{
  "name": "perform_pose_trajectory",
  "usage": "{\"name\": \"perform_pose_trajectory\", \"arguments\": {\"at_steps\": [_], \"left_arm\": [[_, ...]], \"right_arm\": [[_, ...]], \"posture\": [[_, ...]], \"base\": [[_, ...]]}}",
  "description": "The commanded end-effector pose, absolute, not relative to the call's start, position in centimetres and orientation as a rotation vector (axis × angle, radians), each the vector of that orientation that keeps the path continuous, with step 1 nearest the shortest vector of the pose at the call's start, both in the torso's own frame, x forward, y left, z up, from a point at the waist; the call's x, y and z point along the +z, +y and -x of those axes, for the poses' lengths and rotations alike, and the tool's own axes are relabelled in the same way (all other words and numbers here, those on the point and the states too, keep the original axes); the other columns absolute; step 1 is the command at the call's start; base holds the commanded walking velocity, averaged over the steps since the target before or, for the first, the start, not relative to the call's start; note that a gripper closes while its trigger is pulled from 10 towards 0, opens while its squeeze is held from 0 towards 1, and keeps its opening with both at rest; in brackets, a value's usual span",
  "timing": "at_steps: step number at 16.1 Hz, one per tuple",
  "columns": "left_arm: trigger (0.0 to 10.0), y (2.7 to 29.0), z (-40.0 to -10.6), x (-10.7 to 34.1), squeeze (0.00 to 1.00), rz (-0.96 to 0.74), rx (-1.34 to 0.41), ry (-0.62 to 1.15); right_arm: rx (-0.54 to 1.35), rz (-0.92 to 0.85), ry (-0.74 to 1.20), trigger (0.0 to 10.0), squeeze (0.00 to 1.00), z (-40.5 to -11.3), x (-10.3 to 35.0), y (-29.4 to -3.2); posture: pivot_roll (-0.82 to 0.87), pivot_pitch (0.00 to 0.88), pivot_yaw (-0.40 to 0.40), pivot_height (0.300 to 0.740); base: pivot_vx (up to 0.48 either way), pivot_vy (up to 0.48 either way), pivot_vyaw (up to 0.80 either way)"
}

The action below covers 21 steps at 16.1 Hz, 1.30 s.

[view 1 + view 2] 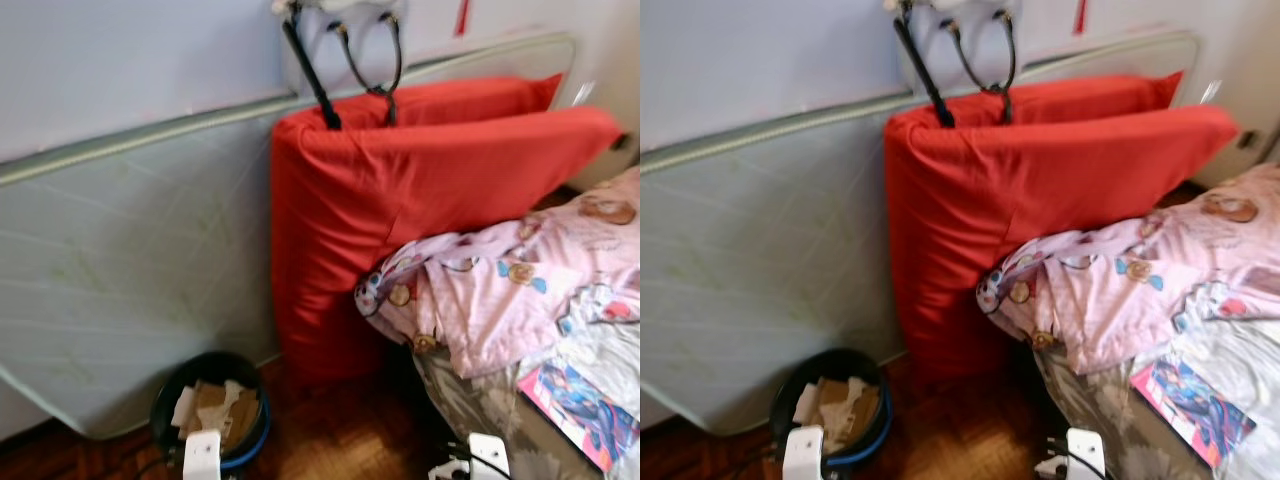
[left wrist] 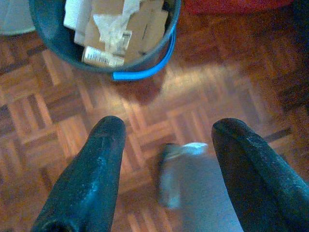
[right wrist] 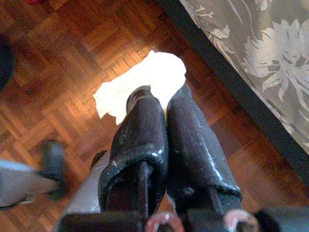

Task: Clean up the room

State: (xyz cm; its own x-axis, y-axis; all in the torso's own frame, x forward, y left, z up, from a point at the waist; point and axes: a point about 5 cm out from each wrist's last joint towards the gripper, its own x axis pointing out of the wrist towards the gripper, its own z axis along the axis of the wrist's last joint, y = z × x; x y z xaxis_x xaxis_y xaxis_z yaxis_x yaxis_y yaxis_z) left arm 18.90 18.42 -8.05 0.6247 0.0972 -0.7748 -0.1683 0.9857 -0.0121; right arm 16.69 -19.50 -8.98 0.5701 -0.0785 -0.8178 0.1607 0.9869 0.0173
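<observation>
Glossy wood parquet floor (image 3: 72,72); cardboard-filled plastic bucket (image 2: 166,43).

Open parquet (image 2: 203,96) beside bin (image 2: 58,53)

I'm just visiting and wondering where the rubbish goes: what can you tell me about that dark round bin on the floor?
The dark round plastic bin stands upright on the wooden parquet floor, beside the pale mattress that leans on the wall and left of the red cushion. A bright blue handle hangs along its rim. It has no lid and holds flattened brown cardboard pieces and crumpled white paper scraps, one bearing a barcode label.
</observation>
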Motion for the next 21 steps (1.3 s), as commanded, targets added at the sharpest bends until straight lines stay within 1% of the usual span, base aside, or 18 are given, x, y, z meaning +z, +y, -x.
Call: {"name": "perform_pose_trajectory", "arguments": {"at_steps": [1, 18, 19, 21], "left_arm": [[10.0, 19.34, -18.47, -8.17, 0.0, 0.073, 0.172, 0.9], [10.0, 19.3, -18.46, -8.19, 0.0, 0.078, 0.175, 0.902], [10.0, 19.3, -18.46, -8.18, 0.0, 0.078, 0.176, 0.902], [10.0, 19.3, -18.5, -8.16, 0.0, 0.071, 0.172, 0.9]], "right_arm": [[-0.122, -0.1, 0.938, 10.0, 0.0, -17.37, -8.77, -18.8], [-0.111, -0.094, 0.938, 10.0, 0.0, -17.41, -8.75, -18.8], [-0.111, -0.094, 0.938, 10.0, 0.0, -17.41, -8.75, -18.8], [-0.11, -0.094, 0.938, 10.0, 0.0, -17.41, -8.75, -18.82]], "posture": [[-0.03, 0.0, -0.014, 0.719], [-0.03, 0.0, -0.015, 0.719], [-0.02, 0.0, -0.016, 0.719], [-0.02, 0.0, -0.016, 0.719]], "base": [[0.0, 0.412, 0.0], [0.0, 0.403, 0.0], [0.0, 0.345, 0.0], [0.0, 0.0, 0.0]]}}
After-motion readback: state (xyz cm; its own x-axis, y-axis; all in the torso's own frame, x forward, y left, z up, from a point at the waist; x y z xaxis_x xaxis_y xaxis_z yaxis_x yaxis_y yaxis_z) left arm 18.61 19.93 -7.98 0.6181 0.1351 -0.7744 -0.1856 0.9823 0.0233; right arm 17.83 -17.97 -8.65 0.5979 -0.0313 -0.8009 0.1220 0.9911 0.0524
